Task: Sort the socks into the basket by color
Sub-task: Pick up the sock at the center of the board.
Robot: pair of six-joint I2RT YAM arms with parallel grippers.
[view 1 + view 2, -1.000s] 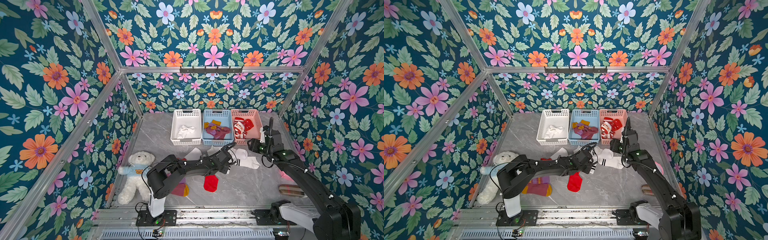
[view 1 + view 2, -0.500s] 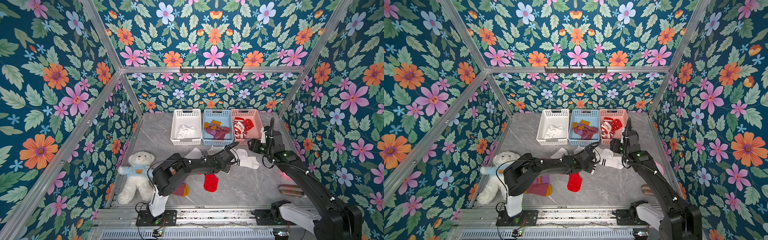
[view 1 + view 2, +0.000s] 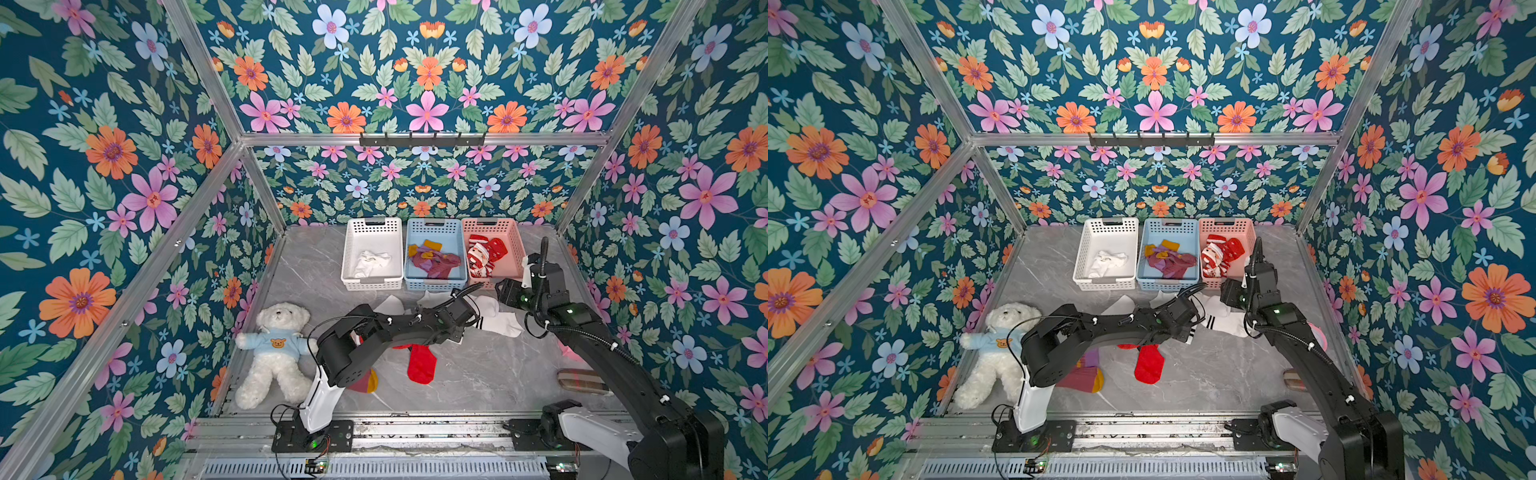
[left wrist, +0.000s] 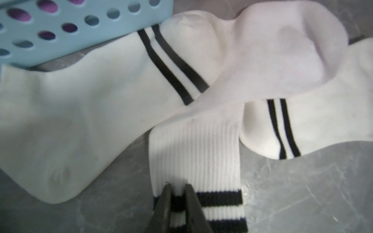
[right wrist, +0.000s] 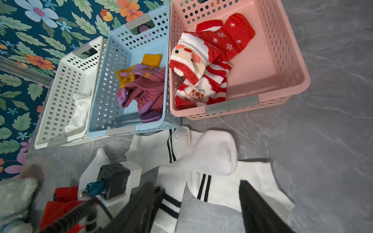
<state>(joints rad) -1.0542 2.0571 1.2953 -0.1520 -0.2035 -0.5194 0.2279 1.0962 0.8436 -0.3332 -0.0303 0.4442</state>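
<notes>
**Top views.** In both top views, three baskets are set in a row at the far edge of the bench. A white sock is contained in the white basket. Maroon socks are contained in the blue basket, and Santa socks in the pink basket. Sorting is therefore judged to be partly done.

Unsorted on the bench are:
- a cluster of striped white socks just in front of the baskets;
- a red sock nearer the front;
- a maroon sock, partly hidden under the left arm.

The teddy bear and the plaid item are not counted.

**Left wrist view.** The left fingers are clamped on the ribbed cuff of the gripped sock, at its black bands. This sock is not yet raised. It lies on the bench, draped over two other striped white socks, just beside the blue basket.

**Right wrist view.** The right fingers are spread wide and nothing is held. They are positioned above the white cluster.

**Outstanding work.** At least three white socks are judged to be due for the white basket. The red sock is judged to be due for the pink basket, and the maroon sock for the blue basket.
</notes>
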